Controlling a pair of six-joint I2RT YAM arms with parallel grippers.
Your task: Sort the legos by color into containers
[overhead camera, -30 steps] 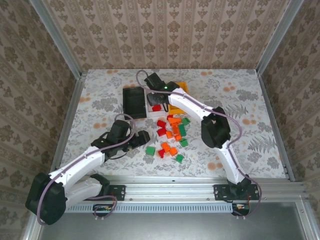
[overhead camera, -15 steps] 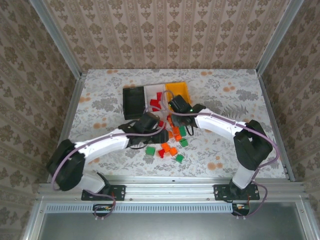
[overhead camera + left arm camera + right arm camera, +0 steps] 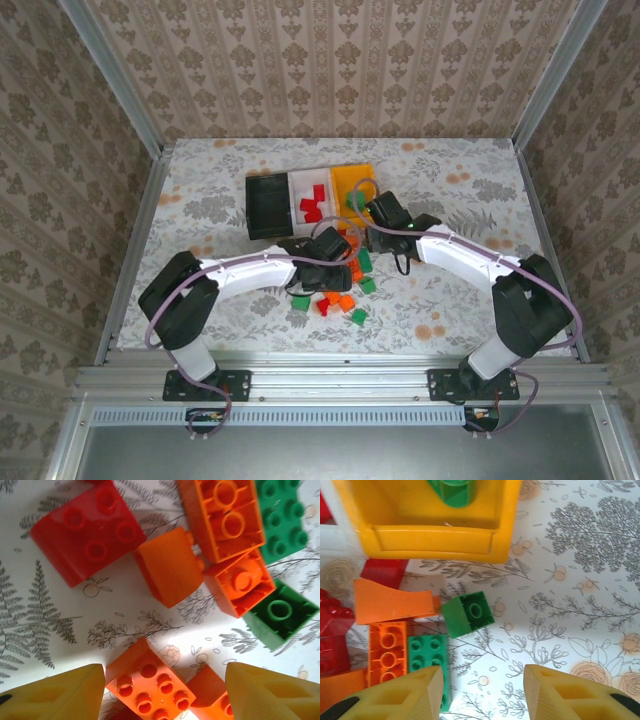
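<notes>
The legos [image 3: 346, 297] lie in a loose red, orange and green pile in front of the containers: a black bin [image 3: 267, 205], a white bin [image 3: 312, 178] with red bricks, and an orange-yellow bin [image 3: 352, 180] with a green brick [image 3: 452, 490] in it. My left gripper [image 3: 337, 266] is low over the pile. It is open, its fingers [image 3: 55, 695] straddling an orange brick [image 3: 150, 682] that rests on the table. My right gripper [image 3: 482, 695] is open and empty just in front of the orange-yellow bin [image 3: 430, 535], with a green brick [image 3: 467, 612] ahead of it.
A red brick [image 3: 85, 530] and several orange and green bricks crowd ahead of the left fingers. A long green brick [image 3: 427, 660] lies below the right gripper's left finger [image 3: 400, 695]. Patterned table [image 3: 470, 290] spreads to the right. Metal rails edge the table.
The left arm swung right into the pile and its jaws narrowed. The right gripper came back from over the white bin to the front of the orange-yellow bin, where a green brick now lies.
</notes>
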